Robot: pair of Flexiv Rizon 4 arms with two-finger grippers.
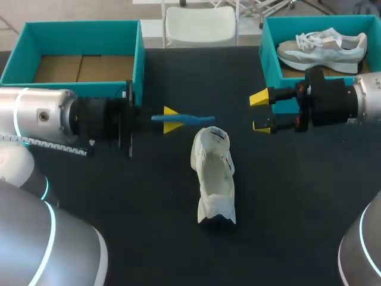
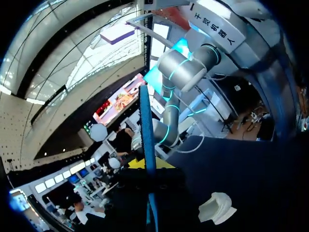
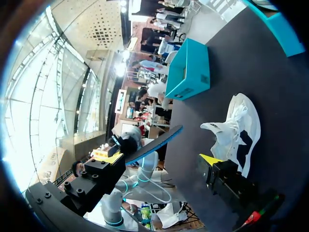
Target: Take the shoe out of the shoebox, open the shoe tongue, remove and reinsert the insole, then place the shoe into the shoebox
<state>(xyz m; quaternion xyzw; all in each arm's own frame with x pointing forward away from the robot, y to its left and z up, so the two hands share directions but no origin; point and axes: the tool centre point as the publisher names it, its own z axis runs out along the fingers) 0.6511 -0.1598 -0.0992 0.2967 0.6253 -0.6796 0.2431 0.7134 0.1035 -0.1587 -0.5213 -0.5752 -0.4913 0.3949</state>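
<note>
Your left claw (image 1: pixel 172 119) was clamped on the blue insole (image 1: pixel 191 119), a yellow tip on either face. It held the insole edge-on and level in the air above the worktop (image 1: pixel 149 208), pointing toward the right side. That thin-edge grip probably kept the insole stiff, with its free end leading, ready to be slid back in. Your right claw (image 1: pixel 261 112) held nothing. Its tips stood apart, and it hung just in front of the near wall of the right shoebox (image 1: pixel 269 56), facing the insole across a gap. I judge it was waiting there to steady the shoe or take over the insole.

The white shoe (image 1: pixel 214 179) lay out of any box near the middle of the worktop, just beyond the insole's free end and toward the near edge. It lay lengthwise from far to near with its mouth facing up. That suits reinsertion, the step I take to be next.

The left shoebox (image 1: pixel 138 53), at the far left corner, was open and showed only its cardboard floor. The right shoebox, at the far right corner, held a second shoe (image 1: pixel 324 49).

A small label on one box's side showed in the right wrist view but was too small to read. I saw no legible writing on the shoe.
</note>
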